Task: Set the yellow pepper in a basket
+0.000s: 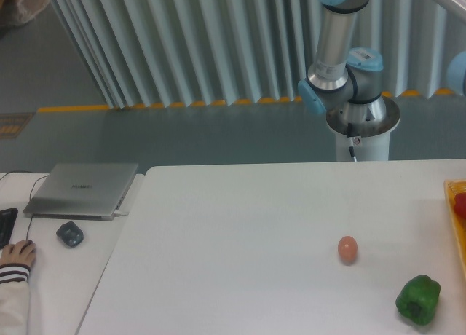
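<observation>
White table (240, 226) fills the near field. Nearest on it, at the right: green bell pepper (418, 299), sitting on its own. Just beyond and left of it, a small brownish-pink egg (348, 249), apart from the pepper. Right edge, mid-depth: narrow strip of the yellow-orange basket (456, 218), mostly cut off by the frame, something red (461, 204) inside it. Yellow pepper not visible anywhere in this view.

Left side, on a separate desk (65, 277): a person's hand (17, 254) in a striped cuff resting at the near left edge, a dark mouse-like item (70, 234) just right of it, closed grey laptop (82, 190) further back.

Far side: arm base (362, 124) stands behind the table's far edge, right of centre. Lower link (336, 36) rises near vertical and exits the top of frame. Gripper is out of shot, so can't say whether it's released or clenched.

Nothing lies between egg, green pepper and basket.
</observation>
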